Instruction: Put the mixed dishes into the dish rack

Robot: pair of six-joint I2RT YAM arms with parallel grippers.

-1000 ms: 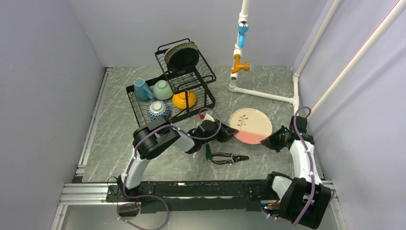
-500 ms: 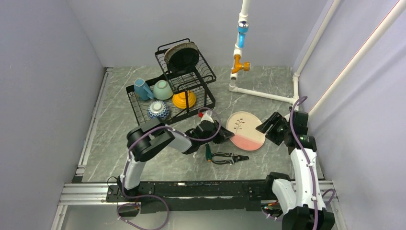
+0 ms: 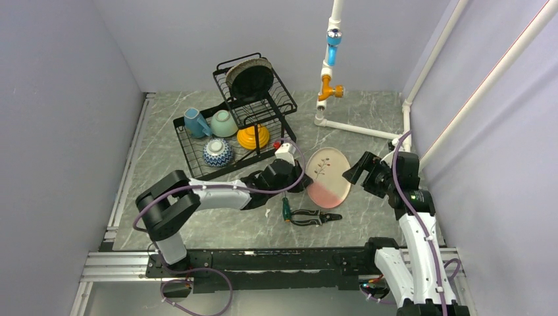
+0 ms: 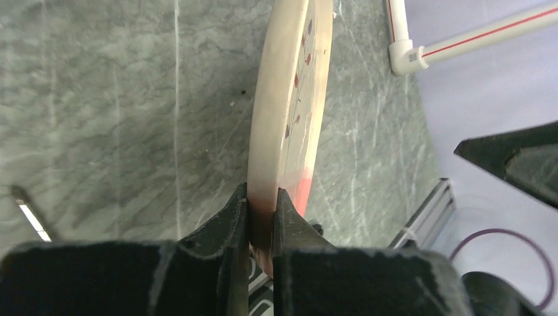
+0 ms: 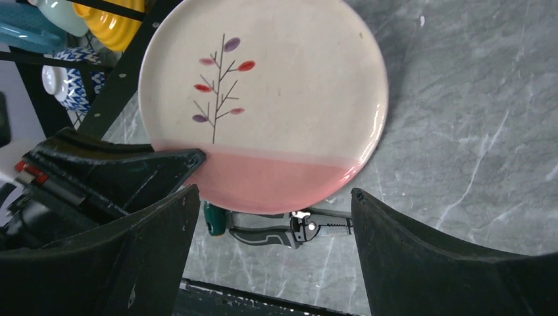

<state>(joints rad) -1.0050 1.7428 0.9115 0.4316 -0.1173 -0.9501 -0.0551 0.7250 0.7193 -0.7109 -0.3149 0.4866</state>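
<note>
Left gripper [image 4: 261, 201] is pinching the pink-cream leaf-sprig plate [image 4: 284, 99] on edge — right gripper [image 5: 273, 196] gaping empty; next, likely slotting this 7th dish into the dish rack [image 3: 194, 155].

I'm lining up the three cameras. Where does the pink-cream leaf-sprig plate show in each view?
Top external: the pink-cream leaf-sprig plate sits right of centre, tilted.
Left wrist: the plate is edge-on, running from top centre down into the claw.
Right wrist: the plate is face-on, filling the upper middle.
Shared landmark: the left claw, shut on the plate's pink rim, at bottom centre in the left wrist view and at left in the right wrist view.
</note>
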